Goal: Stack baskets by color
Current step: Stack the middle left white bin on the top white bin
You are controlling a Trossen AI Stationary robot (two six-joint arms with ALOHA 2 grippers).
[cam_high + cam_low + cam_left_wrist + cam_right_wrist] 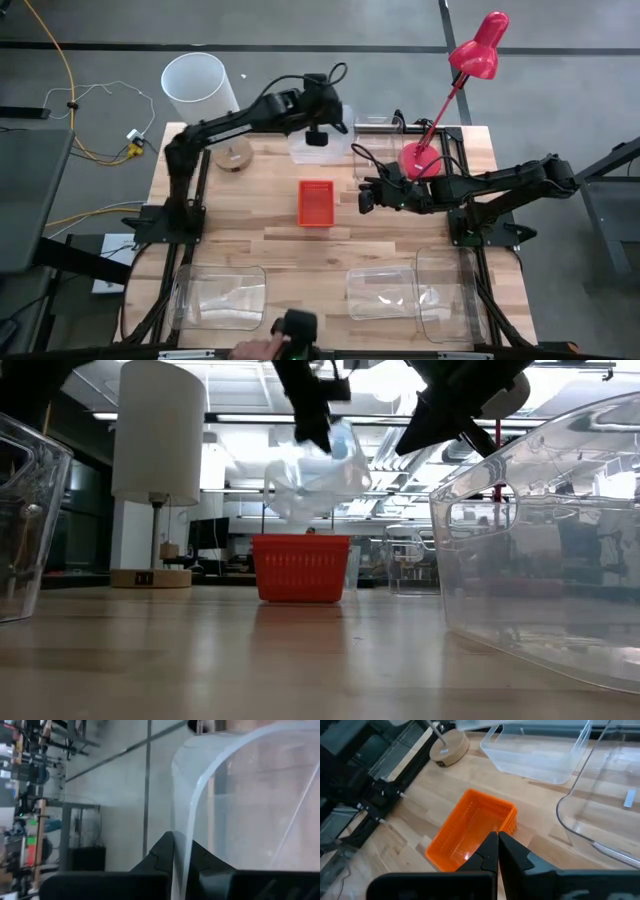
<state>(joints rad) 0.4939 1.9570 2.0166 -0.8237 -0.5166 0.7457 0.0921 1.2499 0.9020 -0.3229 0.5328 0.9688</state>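
A clear bin (322, 148) hangs in the air over the table's far middle, with my left gripper (316, 136) shut on it. In the low view this bin (315, 478) floats above and behind an orange basket (300, 567). The orange basket (316, 203) rests on its bottom at the table's centre, open side up. To its right my right gripper (365, 197) hovers, shut and holding nothing. In the right wrist view its fingertips (497, 840) point at the basket's near rim (470, 832). My left gripper pinches one wall of the clear bin at its rim (181, 820), one finger (162, 852) on either face of the wall. The bin is lifted clear of the table and hangs tilted below the fingers (312, 420).
Three clear bins stand along the near edge (220, 295) (382, 292) (446, 290); another sits at the far right (378, 126). A white lamp shade (200, 85) on a wooden base (232, 156) and a red lamp (420, 158) stand at the far side. A person's hand (262, 349) shows at the near edge.
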